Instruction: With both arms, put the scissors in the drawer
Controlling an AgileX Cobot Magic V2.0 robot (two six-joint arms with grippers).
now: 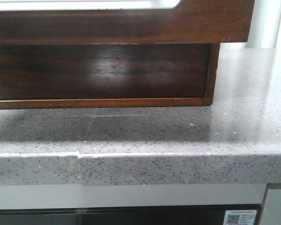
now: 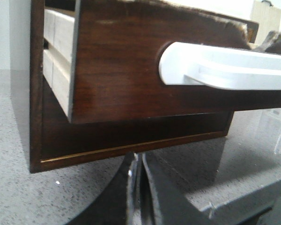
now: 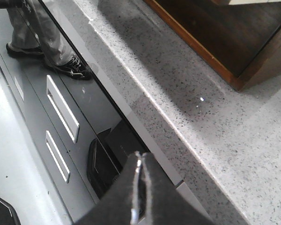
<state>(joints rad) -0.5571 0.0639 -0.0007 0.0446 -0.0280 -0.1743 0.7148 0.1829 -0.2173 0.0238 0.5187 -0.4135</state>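
The scissors are out of view in all three views. The drawer is pulled out of its cabinet and fills the top of the front view. In the left wrist view the drawer shows its dark glossy front, the white round-ended handle and a pale wooden side. My left gripper is shut with nothing between its fingers, low over the counter just in front of the cabinet's bottom rail. My right gripper is also shut and empty, hanging out past the counter's front edge. Neither gripper shows in the front view.
The wooden cabinet frame stands on a speckled grey stone countertop, and its corner shows in the right wrist view. Below the counter edge are grey cupboard fronts with handles. A person's feet stand on the floor.
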